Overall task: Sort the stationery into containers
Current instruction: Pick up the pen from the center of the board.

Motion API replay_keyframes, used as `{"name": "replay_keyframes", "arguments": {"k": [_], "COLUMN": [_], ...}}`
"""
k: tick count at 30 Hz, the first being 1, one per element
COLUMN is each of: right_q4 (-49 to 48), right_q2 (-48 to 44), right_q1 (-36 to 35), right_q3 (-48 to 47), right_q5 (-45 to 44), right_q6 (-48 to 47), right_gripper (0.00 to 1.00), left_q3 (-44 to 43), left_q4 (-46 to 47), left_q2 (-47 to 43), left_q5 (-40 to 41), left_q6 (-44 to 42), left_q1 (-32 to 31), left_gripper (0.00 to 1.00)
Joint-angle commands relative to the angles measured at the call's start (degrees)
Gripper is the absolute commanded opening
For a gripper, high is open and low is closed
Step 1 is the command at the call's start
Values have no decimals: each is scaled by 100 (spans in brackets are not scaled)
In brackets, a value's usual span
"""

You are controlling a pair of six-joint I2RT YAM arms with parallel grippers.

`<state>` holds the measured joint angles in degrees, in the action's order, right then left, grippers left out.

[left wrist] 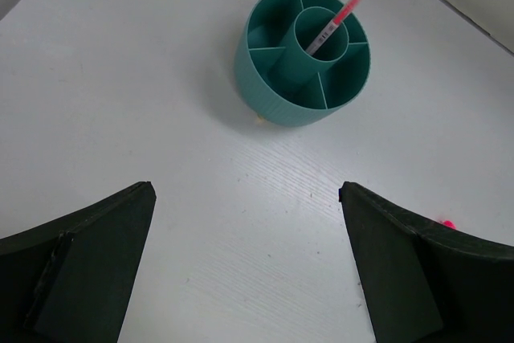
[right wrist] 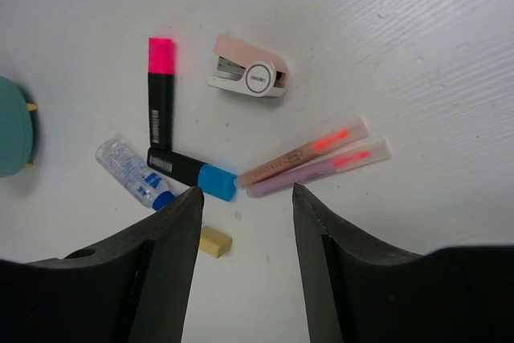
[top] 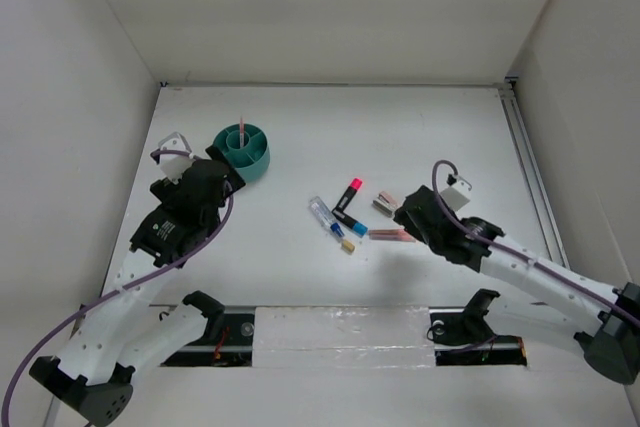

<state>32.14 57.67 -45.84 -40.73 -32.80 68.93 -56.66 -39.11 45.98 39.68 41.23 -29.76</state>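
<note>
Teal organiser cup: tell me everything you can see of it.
The organiser cup is round, teal and looks like plastic, with a finely ribbed outer wall. A centre tube and radial dividers split it into several compartments. It stands upright on the white table, on small yellowish feet. One thin pink-red pen leans in the centre tube. The outer compartments look empty as far as they show. No gripper touches it.

Bare table surrounds the teal cup; clustered pens and stapler crowd the right pincer.
</note>
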Motion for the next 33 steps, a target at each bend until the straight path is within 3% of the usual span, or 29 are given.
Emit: {"name": "replay_keyframes", "arguments": {"k": [1,3,5,11,16,26,29,33], "right_q4": [-532,-867,-867,-815,-517,-149,-77,90], "right_q2": [-693,-827,-828,-152,297,403,508,508], "right_q1": [-74,-74,-74,-74,-74,-74,-74,-126], "right_q3": [451,636,689,611,470,645,645,645], "right_q5": [-227,-227,-280,-333,-210,106,229,361], "right_q6": [561,499,560,657,1050,2212,2379,2546], "right_gripper": [55,53,43,43,35,32,27,29], "left_q3": [94,94,94,94,146,147,147,147], "left_q4": [141,141,194,246,246,299,299,299], "left_q2": [-54,-106,-176,-177,-177,-282,-352,-414], "left_q5": [-66,-66,-127,-242,-242,-294,-294,-347], "left_q6": [-151,-151,-151,-256,-256,-309,-309,-309], "left_q1": [31,31,31,31,31,31,31,31], "left_gripper": [100,100,100,100,100,100,100,100]}}
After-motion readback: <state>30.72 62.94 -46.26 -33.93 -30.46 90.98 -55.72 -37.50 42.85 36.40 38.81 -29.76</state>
